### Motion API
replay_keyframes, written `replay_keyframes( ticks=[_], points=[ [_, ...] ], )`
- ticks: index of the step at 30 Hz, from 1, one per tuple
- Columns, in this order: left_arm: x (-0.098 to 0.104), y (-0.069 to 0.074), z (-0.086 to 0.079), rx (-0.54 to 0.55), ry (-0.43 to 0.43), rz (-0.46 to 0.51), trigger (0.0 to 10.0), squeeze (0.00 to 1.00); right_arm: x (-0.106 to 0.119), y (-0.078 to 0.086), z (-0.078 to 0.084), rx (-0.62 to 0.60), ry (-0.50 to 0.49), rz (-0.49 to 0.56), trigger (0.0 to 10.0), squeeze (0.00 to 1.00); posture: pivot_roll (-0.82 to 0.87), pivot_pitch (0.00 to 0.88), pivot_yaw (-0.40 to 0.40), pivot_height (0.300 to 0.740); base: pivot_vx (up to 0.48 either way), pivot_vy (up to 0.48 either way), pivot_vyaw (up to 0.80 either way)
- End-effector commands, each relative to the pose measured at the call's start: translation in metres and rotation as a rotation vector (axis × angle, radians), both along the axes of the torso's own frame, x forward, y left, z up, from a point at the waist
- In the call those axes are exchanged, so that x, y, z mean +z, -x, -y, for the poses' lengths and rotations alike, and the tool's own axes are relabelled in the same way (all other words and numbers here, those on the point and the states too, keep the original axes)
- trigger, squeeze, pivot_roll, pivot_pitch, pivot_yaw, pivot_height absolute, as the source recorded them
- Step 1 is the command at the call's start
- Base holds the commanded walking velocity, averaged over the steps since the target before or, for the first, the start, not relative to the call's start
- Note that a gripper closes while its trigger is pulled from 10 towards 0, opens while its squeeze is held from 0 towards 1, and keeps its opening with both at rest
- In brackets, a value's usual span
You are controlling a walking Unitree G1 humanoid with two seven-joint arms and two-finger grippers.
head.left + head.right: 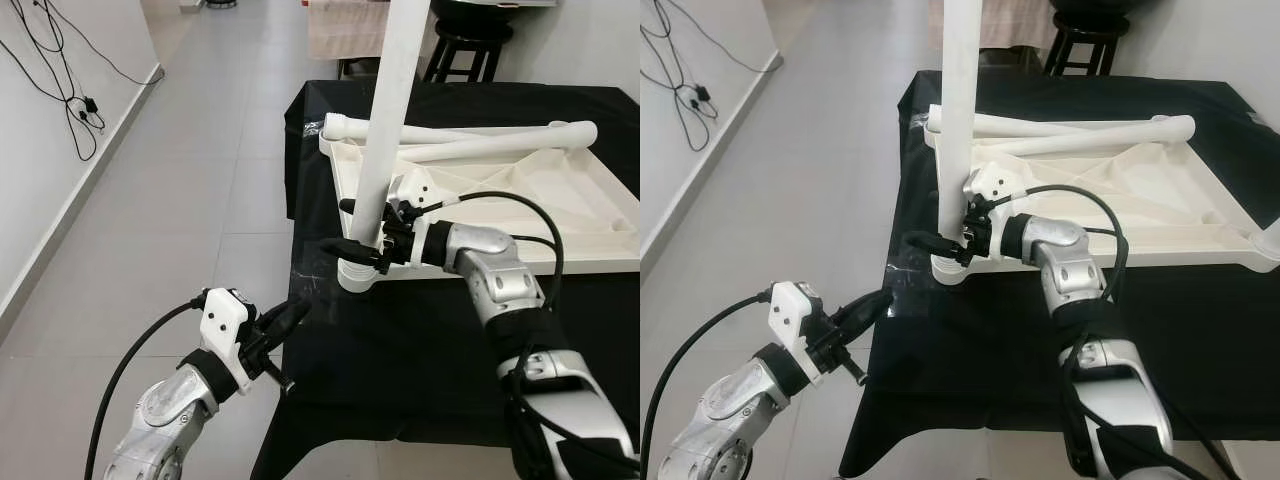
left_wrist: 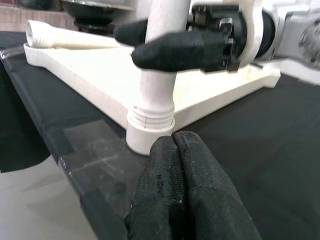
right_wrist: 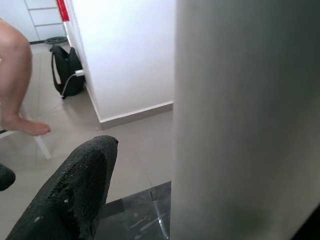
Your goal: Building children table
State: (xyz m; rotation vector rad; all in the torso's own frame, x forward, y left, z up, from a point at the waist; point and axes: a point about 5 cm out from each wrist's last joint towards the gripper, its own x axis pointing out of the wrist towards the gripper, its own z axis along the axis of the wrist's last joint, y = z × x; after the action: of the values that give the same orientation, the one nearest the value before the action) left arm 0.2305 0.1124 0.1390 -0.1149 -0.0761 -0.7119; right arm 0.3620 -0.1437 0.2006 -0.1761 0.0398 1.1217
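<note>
A white children's table top [image 1: 560, 190] lies upside down on a black-covered table [image 1: 400, 360]. One white leg [image 1: 385, 130] stands upright in the socket [image 2: 149, 132] at the near left corner. My right gripper [image 1: 345, 226] is open around this leg just above the socket, one black finger [image 3: 75, 195] on each side. Two more white legs [image 1: 470, 133] lie loose inside the top along its far side. My left gripper [image 1: 295, 312] is shut with nothing in it. It hangs at the table's front left edge, its tip [image 2: 174, 142] pointing at the socket from a short way off.
Grey tiled floor lies open to the left of the table. Black cables [image 1: 70, 90] hang on the left wall. A black stool [image 1: 470, 45] stands behind the table. A person's bare leg [image 3: 15, 75] and a black bag [image 3: 67, 70] appear in the right wrist view.
</note>
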Motion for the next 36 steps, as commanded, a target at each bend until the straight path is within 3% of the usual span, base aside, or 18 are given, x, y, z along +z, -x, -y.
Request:
replay_keyframes(
  ticks=[1, 4, 5, 6, 7, 8, 9, 20, 21, 22, 23, 24, 25, 26, 27, 29, 31, 36],
  points=[
    [-0.001, 0.001, -0.001, 0.005, 0.009, -0.005, 10.0, 0.00, -0.008, 0.001, -0.002, 0.048, -0.004, -0.037, 10.0, 0.00, 0.04, 0.083, -0.047, 0.740, 0.000, 0.000, 0.00],
    [-0.001, 0.001, -0.001, 0.005, 0.009, -0.009, 10.0, 0.00, -0.008, 0.001, -0.001, 0.047, -0.004, -0.041, 10.0, 0.00, 0.04, 0.083, -0.047, 0.740, 0.000, 0.000, 0.00],
    [-0.003, 0.000, -0.002, 0.000, 0.004, -0.022, 10.0, 0.00, -0.013, 0.000, 0.003, 0.043, -0.004, -0.060, 4.2, 0.00, 0.04, 0.080, -0.040, 0.740, 0.000, 0.000, 0.00],
    [-0.003, 0.000, -0.002, 0.000, 0.004, -0.022, 10.0, 0.00, -0.013, 0.000, 0.003, 0.043, -0.004, -0.060, 4.2, 0.00, 0.04, 0.080, -0.040, 0.740, 0.000, 0.000, 0.00],
    [-0.004, 0.000, -0.002, -0.002, 0.003, -0.027, 10.0, 0.00, -0.014, 0.000, 0.005, 0.043, -0.005, -0.070, 2.0, 0.00, 0.04, 0.080, -0.040, 0.740, 0.000, 0.000, 0.00],
    [-0.004, 0.000, -0.002, -0.002, 0.003, -0.027, 10.0, 0.00, -0.014, 0.000, 0.005, 0.043, -0.005, -0.070, 2.0, 0.00, 0.04, 0.080, -0.040, 0.740, 0.000, 0.000, 0.00],
    [-0.005, 0.000, -0.003, -0.005, 0.003, -0.035, 10.0, 0.00, -0.017, 0.000, 0.010, 0.043, -0.013, -0.083, 0.0, 0.00, 0.04, 0.079, -0.034, 0.740, 0.000, 0.000, 0.00],
    [-0.006, -0.001, -0.005, -0.004, 0.011, -0.047, 10.0, 0.00, -0.027, 0.005, 0.025, -0.012, -0.018, -0.065, 0.0, 0.00, 0.03, 0.086, -0.031, 0.740, 0.000, 0.000, 0.00],
    [-0.006, -0.001, -0.005, -0.003, 0.012, -0.049, 10.0, 0.00, -0.037, 0.007, 0.027, -0.110, 0.006, -0.069, 0.0, 0.00, 0.02, 0.087, -0.033, 0.740, 0.000, 0.000, 0.00],
    [-0.006, -0.001, -0.005, -0.003, 0.012, -0.049, 10.0, 0.00, -0.037, 0.007, 0.027, -0.110, 0.006, -0.069, 0.0, 0.00, 0.02, 0.087, -0.033, 0.740, 0.000, 0.000, 0.00],
    [-0.006, -0.002, -0.006, -0.002, 0.014, -0.051, 10.0, 0.00, -0.052, 0.010, 0.026, -0.268, 0.068, -0.081, 0.0, 0.00, 0.02, 0.087, -0.036, 0.740, 0.000, 0.000, 0.00],
    [-0.006, -0.002, -0.006, -0.002, 0.014, -0.051, 10.0, 0.00, -0.052, 0.010, 0.026, -0.268, 0.068, -0.081, 0.0, 0.00, 0.02, 0.087, -0.036, 0.740, 0.000, 0.000, 0.00],
    [-0.006, -0.002, -0.008, -0.001, 0.014, -0.051, 10.0, 0.00, -0.064, 0.009, 0.026, -0.640, 0.056, -0.062, 0.0, 0.00, 0.01, 0.090, -0.034, 0.740, 0.000, 0.000, 0.00],
    [-0.006, -0.002, -0.008, -0.001, 0.014, -0.051, 10.0, 0.00, -0.064, 0.009, 0.026, -0.640, 0.056, -0.062, 0.0, 0.00, 0.01, 0.090, -0.034, 0.740, 0.000, 0.000, 0.00],
    [-0.006, -0.002, -0.009, 0.000, 0.014, -0.051, 10.0, 0.00, -0.071, 0.020, 0.022, -0.873, 0.003, -0.078, 0.0, 0.00, 0.01, 0.095, -0.031, 0.740, 0.000, 0.000, 0.00],
    [-0.006, -0.002, -0.009, 0.000, 0.014, -0.051, 10.0, 0.00, -0.071, 0.020, 0.022, -0.873, 0.003, -0.078, 0.0, 0.00, 0.01, 0.095, -0.031, 0.740, 0.000, 0.000, 0.00],
    [-0.006, -0.004, -0.009, -0.002, 0.012, -0.054, 10.0, 0.00, -0.065, 0.035, 0.007, -0.958, 0.018, -0.024, 0.0, 0.00, 0.00, 0.083, -0.014, 0.740, 0.000, 0.000, 0.00],
    [-0.007, -0.005, -0.007, -0.019, 0.011, -0.058, 10.0, 0.00, -0.057, 0.029, 0.004, -0.920, 0.052, 0.018, 0.0, 0.00, 0.00, 0.086, -0.032, 0.740, 0.000, 0.000, 0.00]
  ],
)
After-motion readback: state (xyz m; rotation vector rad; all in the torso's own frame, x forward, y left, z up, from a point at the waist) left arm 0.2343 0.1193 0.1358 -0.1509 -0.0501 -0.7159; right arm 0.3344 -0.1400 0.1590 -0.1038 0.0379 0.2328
